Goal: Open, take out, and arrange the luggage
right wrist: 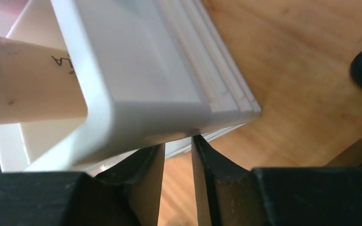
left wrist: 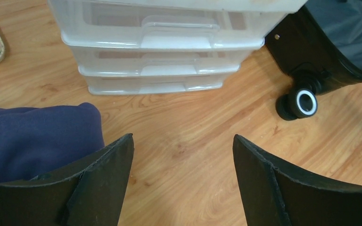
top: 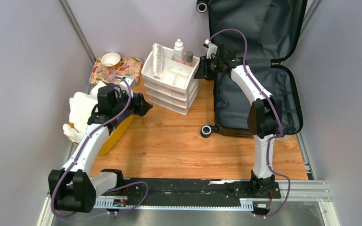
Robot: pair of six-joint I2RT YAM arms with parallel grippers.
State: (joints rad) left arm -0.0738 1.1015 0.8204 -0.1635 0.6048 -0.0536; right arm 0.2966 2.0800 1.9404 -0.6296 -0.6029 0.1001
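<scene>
Left tool (left wrist: 184, 141) holds its jaws wide apart above the tabletop (left wrist: 188, 117), beside a navy cloth (left wrist: 37, 136). Right tool (right wrist: 178, 141), jaws nearly together, meets the white drawers' (right wrist: 136, 70) top corner; a grip cannot be told. The suitcase (top: 287, 103) lies open at the tabletop's far right corner.

Luggage (top: 283, 96) lies right of organizer (top: 169, 96), with a gap between them.

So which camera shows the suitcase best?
The top view: the suitcase lies open there, its grey lining showing. The left wrist view catches only a corner and one wheel. The right wrist view is mostly the white drawer unit, with a dark blur at its right edge.
</scene>
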